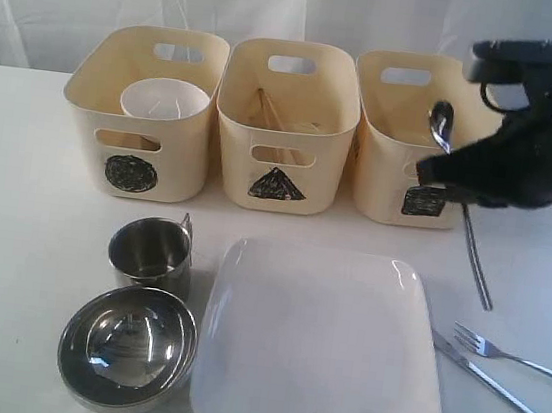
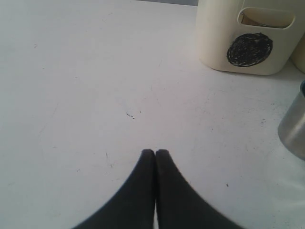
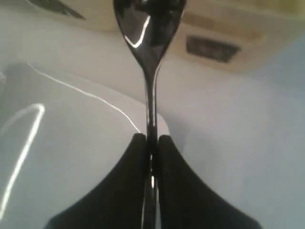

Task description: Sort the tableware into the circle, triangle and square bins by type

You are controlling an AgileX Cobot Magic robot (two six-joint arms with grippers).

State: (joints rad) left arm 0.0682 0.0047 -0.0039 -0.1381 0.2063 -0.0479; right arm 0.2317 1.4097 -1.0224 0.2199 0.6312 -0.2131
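Observation:
My right gripper (image 1: pixel 431 173) (image 3: pixel 152 139) is shut on the handle of a steel spoon (image 1: pixel 441 120) (image 3: pixel 149 28). The spoon's bowl is raised at the front rim of the square bin (image 1: pixel 388 195) (image 3: pixel 224 24), and its handle slants down towards the table. My left gripper (image 2: pixel 155 152) is shut and empty over bare table, out of the exterior view. A small white bowl (image 1: pixel 164 100) sits in the circle bin (image 1: pixel 95 119) (image 2: pixel 214 43). Wooden chopsticks (image 1: pixel 272 115) lie in the triangle bin (image 1: pixel 234 141). One steel mug (image 1: pixel 152 252) (image 2: pixel 295 126), a steel bowl (image 1: pixel 128 345) and a white square plate (image 1: pixel 319 348) (image 3: pixel 71 143) stand in front.
A steel fork (image 1: pixel 509 356) and knife (image 1: pixel 496 385) lie on the table right of the plate. The three bins stand side by side along the back, with a white curtain behind them.

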